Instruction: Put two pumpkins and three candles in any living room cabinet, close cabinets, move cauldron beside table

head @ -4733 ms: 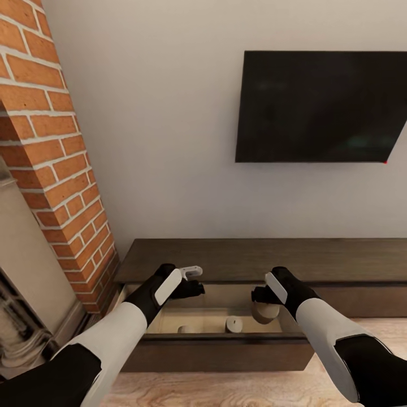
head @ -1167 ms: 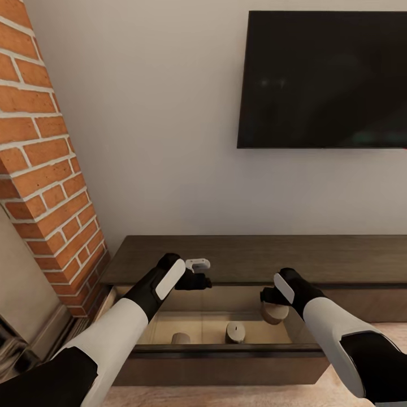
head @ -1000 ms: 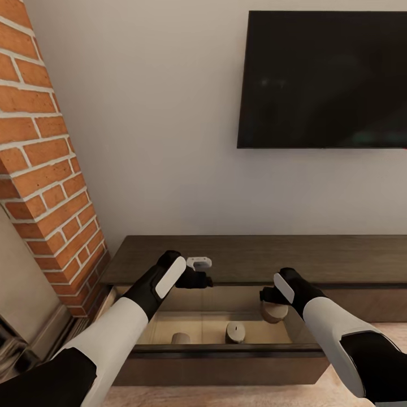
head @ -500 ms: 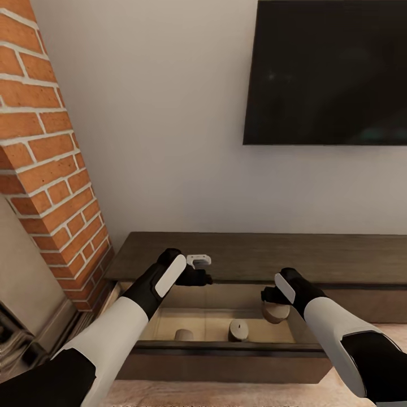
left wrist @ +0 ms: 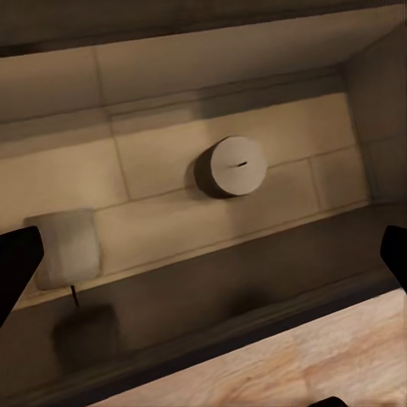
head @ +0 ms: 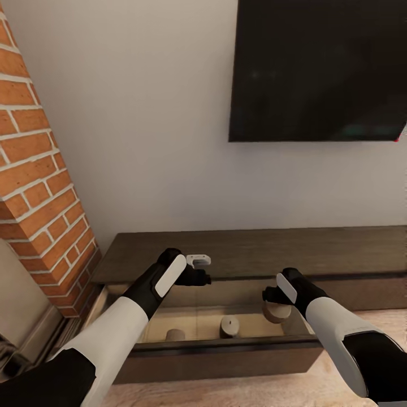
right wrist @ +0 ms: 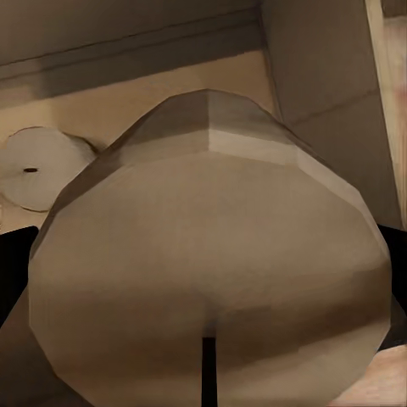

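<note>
Third candle (head: 277, 311) clamped in the right gripper (head: 275, 298), hanging just above the open cabinet drawer (head: 226, 345), wick toward the wrist, two candles (head: 229, 326) already below and leftward; left gripper (head: 199, 270) spread wide, empty, over the drawer.

A plain off-white wall (head: 158, 141) carries a black flat television (head: 319, 70) upper right; red-brick column (head: 34, 186) left; pale wood-plank floor (head: 254, 390) below.
</note>
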